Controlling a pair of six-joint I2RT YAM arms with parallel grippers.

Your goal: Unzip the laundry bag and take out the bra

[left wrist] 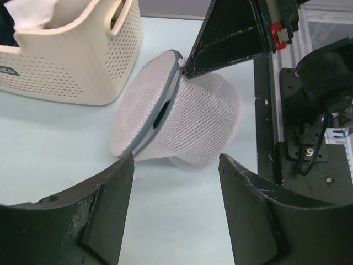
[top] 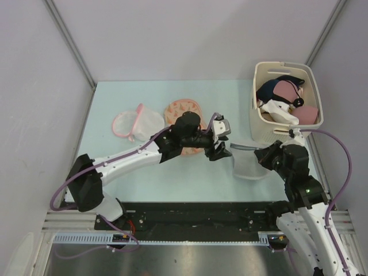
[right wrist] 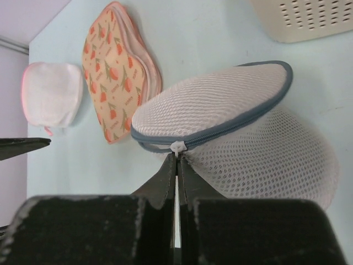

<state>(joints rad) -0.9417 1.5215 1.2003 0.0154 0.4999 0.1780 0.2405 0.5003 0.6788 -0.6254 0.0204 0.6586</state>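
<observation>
A: Room around the bag (top: 248,162)?
B: Basket (top: 257,127) just beside it at the far right; open table (top: 184,181) to its left.
A: Arms?
B: Left gripper (left wrist: 176,165) reaches across, fingers spread, clear of the bag; right gripper (right wrist: 176,161) pinched shut on the zip pull (right wrist: 176,147).

I see a cream perforated basket (top: 261,127) at the far right of the pale green desk (top: 115,172), close to the right wall. It is heaped with garments (top: 284,92) in navy, pink and white. Left of centre a peach pouch (top: 179,110) printed with orange strawberries lies flat. Just beside it on the left, a small white mesh pouch (top: 133,123) with pink trim also lies flat.
</observation>
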